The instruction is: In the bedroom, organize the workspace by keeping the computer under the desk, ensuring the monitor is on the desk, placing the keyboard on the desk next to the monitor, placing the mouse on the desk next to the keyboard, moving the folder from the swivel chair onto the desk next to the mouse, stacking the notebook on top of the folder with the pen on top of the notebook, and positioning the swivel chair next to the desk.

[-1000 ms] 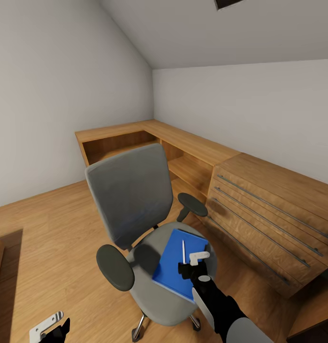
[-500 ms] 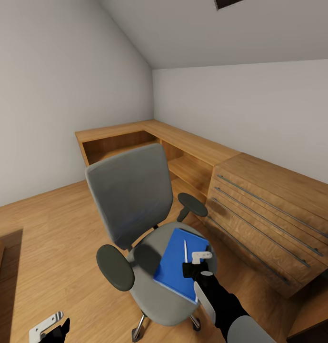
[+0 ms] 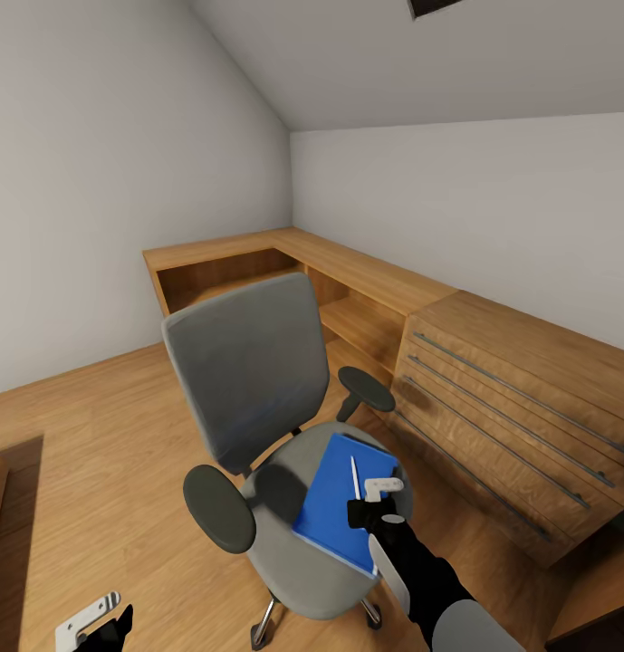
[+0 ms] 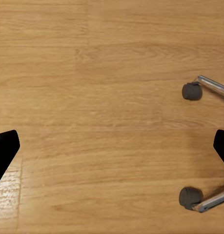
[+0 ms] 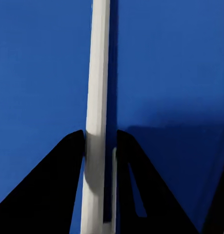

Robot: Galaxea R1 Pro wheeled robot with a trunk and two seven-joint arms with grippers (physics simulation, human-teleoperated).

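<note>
One swivel chair (image 3: 284, 453) carries the blue folder (image 3: 334, 503) on its seat. Right gripper (image 3: 377, 498) fingers have clamped the white pen (image 3: 354, 477), which still rests on the folder. Left gripper (image 3: 94, 620) hangs open over the floor.

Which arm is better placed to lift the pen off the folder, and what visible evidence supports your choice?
The right. Its end effector is already closed around the pen above the folder on the swivel chair. The left end effector hangs open over bare floor.
</note>
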